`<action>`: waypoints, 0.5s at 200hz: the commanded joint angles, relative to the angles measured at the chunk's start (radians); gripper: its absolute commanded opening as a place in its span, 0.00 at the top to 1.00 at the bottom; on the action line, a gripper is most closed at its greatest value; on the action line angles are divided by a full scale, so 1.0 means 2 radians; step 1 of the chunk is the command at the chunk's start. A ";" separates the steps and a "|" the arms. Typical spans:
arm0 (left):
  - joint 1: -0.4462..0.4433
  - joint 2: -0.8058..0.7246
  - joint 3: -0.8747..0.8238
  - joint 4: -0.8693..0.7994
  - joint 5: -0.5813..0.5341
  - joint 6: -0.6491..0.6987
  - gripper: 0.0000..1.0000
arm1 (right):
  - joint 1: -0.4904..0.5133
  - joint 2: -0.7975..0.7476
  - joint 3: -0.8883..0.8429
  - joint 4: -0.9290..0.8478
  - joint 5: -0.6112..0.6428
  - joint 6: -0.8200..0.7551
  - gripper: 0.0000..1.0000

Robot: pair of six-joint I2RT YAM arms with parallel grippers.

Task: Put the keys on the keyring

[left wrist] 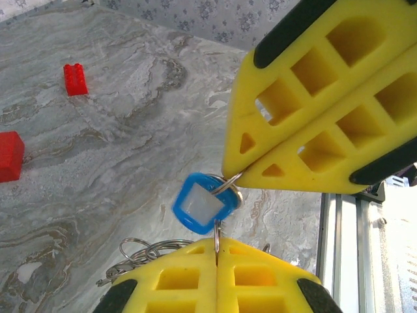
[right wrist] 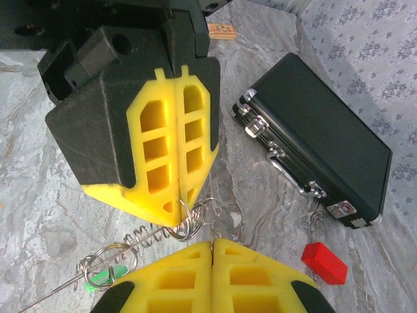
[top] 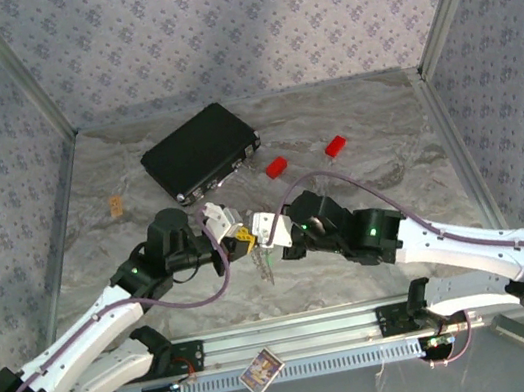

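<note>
While the left pincer (left wrist: 217, 246) and right pincer (left wrist: 240, 173) each clamp tight on the keyring (right wrist: 148, 237) above the bench (top: 383, 134), the blue key (left wrist: 202, 205) hangs between them, 11 o'clock off the left one.

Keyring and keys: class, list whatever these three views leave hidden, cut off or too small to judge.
- Top external: the keyring is too small to trace, or to tell what hangs on it.
- Left wrist: the blue key has its blade hidden behind its head and the left gripper.
- Right wrist: the green key is mostly hidden behind the right gripper.
</note>
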 commanded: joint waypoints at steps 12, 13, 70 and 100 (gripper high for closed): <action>-0.003 0.000 0.016 0.015 0.015 0.001 1.00 | 0.004 0.004 0.019 0.004 -0.015 -0.003 1.00; -0.003 0.000 0.016 0.015 0.015 0.001 1.00 | 0.004 0.004 0.019 0.004 -0.015 -0.002 1.00; -0.003 0.000 0.016 0.015 0.015 0.003 1.00 | 0.004 0.011 0.020 0.002 -0.023 0.002 1.00; -0.003 -0.001 0.016 0.014 0.015 0.003 1.00 | 0.005 0.013 0.021 0.005 -0.019 0.002 1.00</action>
